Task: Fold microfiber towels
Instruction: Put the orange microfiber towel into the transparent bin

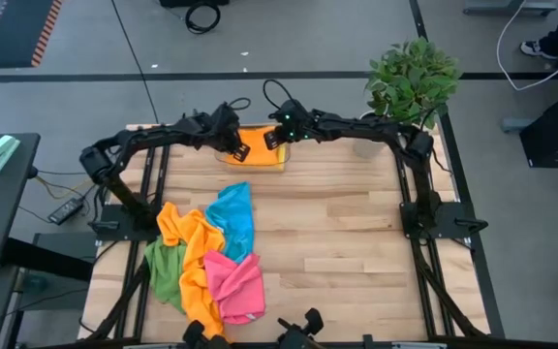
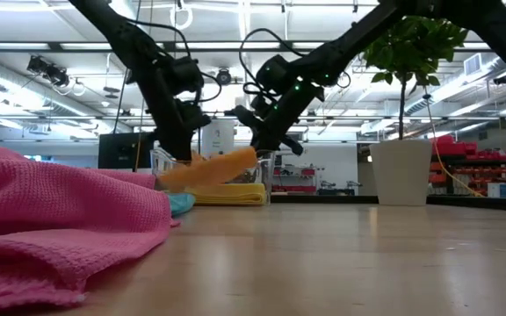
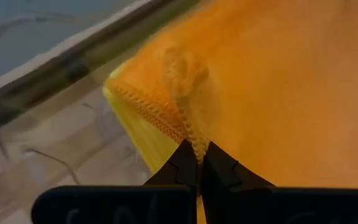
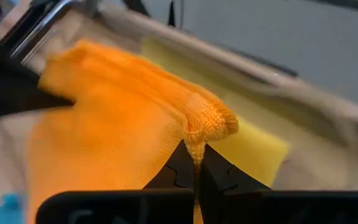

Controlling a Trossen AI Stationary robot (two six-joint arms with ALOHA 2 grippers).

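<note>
- A potted plant [image 1: 413, 79] stands at the table's [image 1: 356, 242] far right corner. A loose pile of towels [image 1: 206, 257], green, orange, blue and pink, lies at the near left.
- The folded orange towel [image 2: 209, 168] hangs over a yellow towel [image 2: 235, 195] at the far edge.
- Its long axis runs between the arms, sloping in the low view.
- The left gripper [image 1: 241, 152] and the right gripper [image 1: 271, 141] are each pinched closed on one end of it.

A grey floor [image 1: 66, 87] surrounds the wooden table [image 1: 347, 252], beside a potted plant [image 1: 410, 82] under ceiling lights [image 2: 244, 22].
</note>
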